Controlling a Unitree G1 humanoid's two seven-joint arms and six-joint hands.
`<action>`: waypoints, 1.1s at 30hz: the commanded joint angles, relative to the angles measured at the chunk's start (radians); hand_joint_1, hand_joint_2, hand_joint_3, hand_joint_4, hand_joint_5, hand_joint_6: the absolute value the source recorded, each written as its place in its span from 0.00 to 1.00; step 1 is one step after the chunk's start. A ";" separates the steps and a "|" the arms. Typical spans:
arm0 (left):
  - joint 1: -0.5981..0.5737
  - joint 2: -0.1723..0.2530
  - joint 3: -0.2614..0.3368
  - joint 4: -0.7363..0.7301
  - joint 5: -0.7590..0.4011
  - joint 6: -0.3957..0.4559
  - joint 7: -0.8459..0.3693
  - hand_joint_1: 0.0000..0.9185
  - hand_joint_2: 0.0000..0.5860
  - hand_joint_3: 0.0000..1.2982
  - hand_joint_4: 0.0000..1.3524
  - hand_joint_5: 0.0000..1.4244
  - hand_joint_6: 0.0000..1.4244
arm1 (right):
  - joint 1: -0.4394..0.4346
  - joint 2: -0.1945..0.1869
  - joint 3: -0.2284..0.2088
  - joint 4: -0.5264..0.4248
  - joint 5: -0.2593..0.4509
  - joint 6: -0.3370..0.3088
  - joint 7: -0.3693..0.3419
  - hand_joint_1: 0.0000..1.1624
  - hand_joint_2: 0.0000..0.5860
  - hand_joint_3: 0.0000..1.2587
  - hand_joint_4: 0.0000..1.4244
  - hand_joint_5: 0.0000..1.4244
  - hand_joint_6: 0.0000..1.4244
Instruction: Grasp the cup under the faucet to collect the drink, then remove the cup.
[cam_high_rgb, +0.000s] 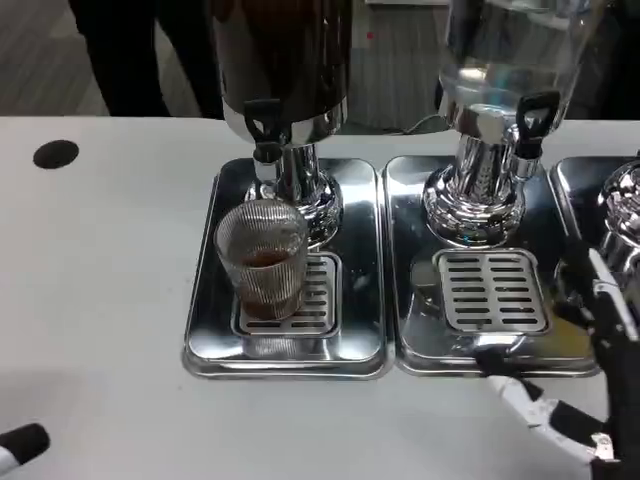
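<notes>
White and black fingers of your right hand (585, 400) are spreading open and empty at the near right, over the near edge of the right drip tray (420, 345). Your left hand (20, 445) is barely peeking in at the near left corner; I cannot tell its state. Farther in, the ribbed glass cup (262, 260) is standing on the left tray's grate (320, 300), holding some brown drink, below the dark dispenser's faucet (264, 125). Reaching across risks clipping the tray lip or tipping the cup.

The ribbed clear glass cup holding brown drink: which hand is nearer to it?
Roughly equal, perhaps the right. The right hand is by the neighbouring tray's front edge, right of the cup; the left hand sits at the bottom-left corner.
</notes>
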 joint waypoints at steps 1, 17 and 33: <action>0.032 0.007 0.043 0.000 -0.021 -0.017 -0.012 0.00 0.00 0.00 0.00 0.00 0.00 | -0.059 0.009 0.037 0.084 0.034 -0.029 0.022 0.84 0.27 0.07 0.06 0.09 0.18; 0.122 -0.020 0.128 -0.014 -0.053 -0.049 -0.019 0.00 0.00 0.00 0.00 0.00 0.00 | -0.246 0.062 0.122 0.330 0.034 -0.064 0.015 0.84 0.27 0.06 0.05 0.09 0.18; 0.162 -0.053 0.152 -0.023 -0.060 -0.074 -0.021 0.00 0.00 0.00 0.00 0.00 0.00 | -0.393 0.099 0.163 0.432 0.022 -0.035 0.011 0.84 0.27 0.06 0.07 0.11 0.18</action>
